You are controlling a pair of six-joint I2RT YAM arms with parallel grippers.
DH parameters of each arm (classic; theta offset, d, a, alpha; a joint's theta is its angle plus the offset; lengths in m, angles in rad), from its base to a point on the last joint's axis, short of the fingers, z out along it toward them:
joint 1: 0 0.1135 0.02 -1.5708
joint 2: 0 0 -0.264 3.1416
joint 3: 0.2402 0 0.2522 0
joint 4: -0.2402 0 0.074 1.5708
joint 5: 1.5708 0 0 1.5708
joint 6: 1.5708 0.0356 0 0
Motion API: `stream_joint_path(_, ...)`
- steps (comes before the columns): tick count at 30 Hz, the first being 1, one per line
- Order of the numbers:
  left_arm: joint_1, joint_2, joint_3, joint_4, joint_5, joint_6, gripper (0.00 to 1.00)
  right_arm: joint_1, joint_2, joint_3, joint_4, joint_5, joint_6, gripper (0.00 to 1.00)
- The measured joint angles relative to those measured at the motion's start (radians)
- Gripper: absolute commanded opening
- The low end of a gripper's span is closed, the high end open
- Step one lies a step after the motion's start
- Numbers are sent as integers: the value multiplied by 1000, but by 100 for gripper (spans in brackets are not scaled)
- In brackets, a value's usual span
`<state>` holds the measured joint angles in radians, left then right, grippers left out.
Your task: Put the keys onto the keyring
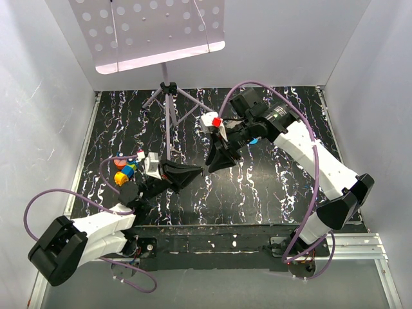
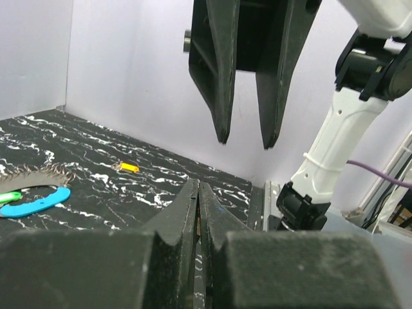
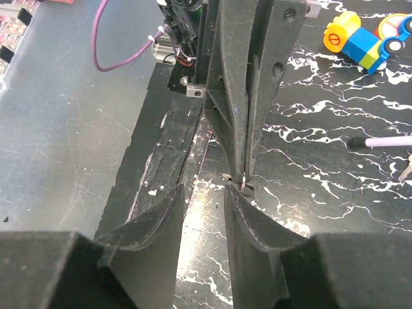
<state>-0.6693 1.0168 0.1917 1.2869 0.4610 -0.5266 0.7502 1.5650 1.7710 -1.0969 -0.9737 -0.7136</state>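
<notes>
My left gripper (image 2: 198, 185) is shut, and a thin sliver of metal, a key (image 3: 243, 183), shows at its tips. In the right wrist view those shut fingers (image 3: 248, 96) come down from above to just beside my right gripper (image 3: 205, 190), which stands open with nothing between its fingers. The top view shows both grippers tip to tip at mid-mat, left (image 1: 201, 171) and right (image 1: 214, 166). A toothed tool's blue handle (image 2: 35, 203) lies flat on the mat at the far left of the left wrist view; it peeks out under the right arm (image 1: 255, 140). Another key (image 3: 405, 168) lies mid-mat, by the tripod's leg.
A tripod stand (image 1: 168, 87) with a perforated plate stands at the back of the marbled mat (image 1: 270, 187). Coloured toy blocks (image 1: 125, 168) sit beside the left arm. A purple stick (image 3: 386, 141) and a yellow-tagged item (image 2: 129, 167) lie on the mat. White walls enclose three sides.
</notes>
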Motion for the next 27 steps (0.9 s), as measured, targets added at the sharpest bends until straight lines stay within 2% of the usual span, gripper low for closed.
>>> stream_joint_path(27,7,-30,19,31,-8,-58,0,21,26,-35,87,62,98,34)
